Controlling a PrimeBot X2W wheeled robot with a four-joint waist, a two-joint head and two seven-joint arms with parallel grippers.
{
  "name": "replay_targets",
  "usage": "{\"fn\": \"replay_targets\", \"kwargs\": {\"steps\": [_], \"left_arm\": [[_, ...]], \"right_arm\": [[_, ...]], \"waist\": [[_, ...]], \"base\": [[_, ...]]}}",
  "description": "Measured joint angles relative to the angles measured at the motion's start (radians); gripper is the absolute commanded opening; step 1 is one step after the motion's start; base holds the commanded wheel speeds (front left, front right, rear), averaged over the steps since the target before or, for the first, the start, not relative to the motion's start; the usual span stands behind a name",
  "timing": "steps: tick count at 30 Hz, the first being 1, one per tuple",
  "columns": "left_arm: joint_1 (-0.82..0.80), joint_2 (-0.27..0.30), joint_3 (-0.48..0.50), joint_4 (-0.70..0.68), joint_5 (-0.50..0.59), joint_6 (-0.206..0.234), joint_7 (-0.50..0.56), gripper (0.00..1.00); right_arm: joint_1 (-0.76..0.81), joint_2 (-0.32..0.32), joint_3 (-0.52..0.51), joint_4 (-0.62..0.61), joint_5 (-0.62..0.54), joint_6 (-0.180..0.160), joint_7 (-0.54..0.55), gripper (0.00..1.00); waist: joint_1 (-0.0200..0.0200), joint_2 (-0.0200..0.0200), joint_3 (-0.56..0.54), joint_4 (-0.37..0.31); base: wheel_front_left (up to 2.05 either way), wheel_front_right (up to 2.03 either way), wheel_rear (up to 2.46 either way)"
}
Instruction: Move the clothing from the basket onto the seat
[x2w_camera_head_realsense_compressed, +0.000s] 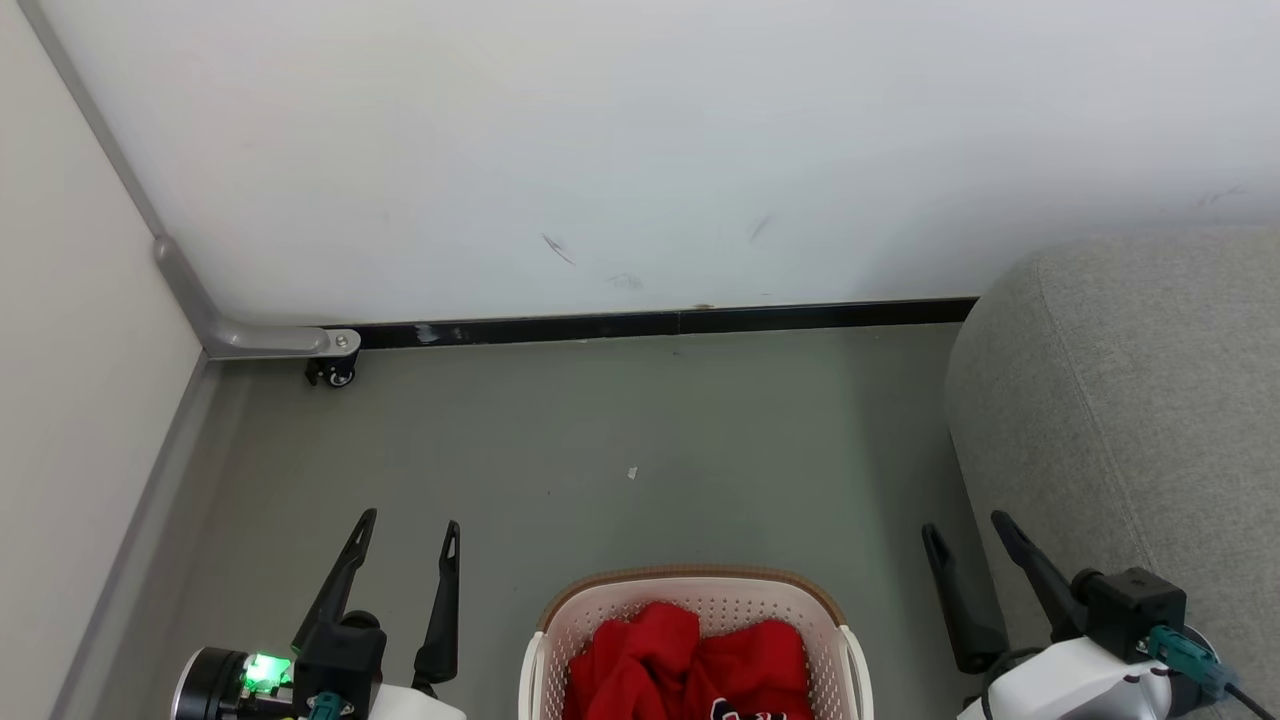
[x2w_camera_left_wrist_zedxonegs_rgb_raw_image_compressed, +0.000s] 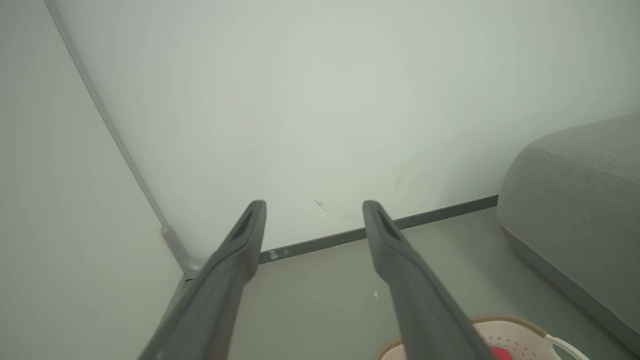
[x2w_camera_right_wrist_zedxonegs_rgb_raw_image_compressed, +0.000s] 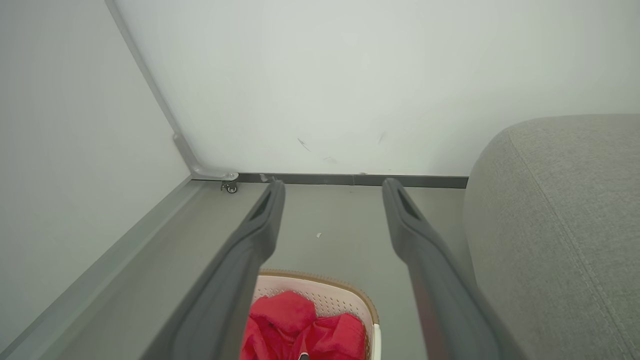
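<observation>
1. Left jaws and right jaws, both spread wide and empty, flank the basket (x2w_camera_head_realsense_compressed: 690, 577) on the floor (x2w_camera_head_realsense_compressed: 620, 430). The clothing (x2w_camera_head_realsense_compressed: 690, 655) lies bunched inside it, none yet on the seat (x2w_camera_head_realsense_compressed: 1130, 400) at the robot's right.
2. Red folds lie tangled, so a shallow pinch may lift one fold and let it slip out midway onto the floor.
3. Reaching deep risks a finger catching the perforated wall and dragging or tipping the basket.
4. Swinging rightward, trailing cloth could snag the rim, or the arm could brush the seat's padded edge.
</observation>
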Motion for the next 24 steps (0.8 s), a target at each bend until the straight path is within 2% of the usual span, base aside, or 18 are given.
{"fn": "replay_targets", "kwargs": {"steps": [24], "left_arm": [[-0.001, -0.002, 0.013, 0.013, -0.003, 0.008, 0.0, 1.0]], "right_arm": [[0.003, -0.001, -0.015, 0.0, 0.013, 0.0, -0.007, 1.0]], "waist": [[-0.0002, 0.0, 0.0, -0.005]], "base": [[0.0, 0.0, 0.0]]}}
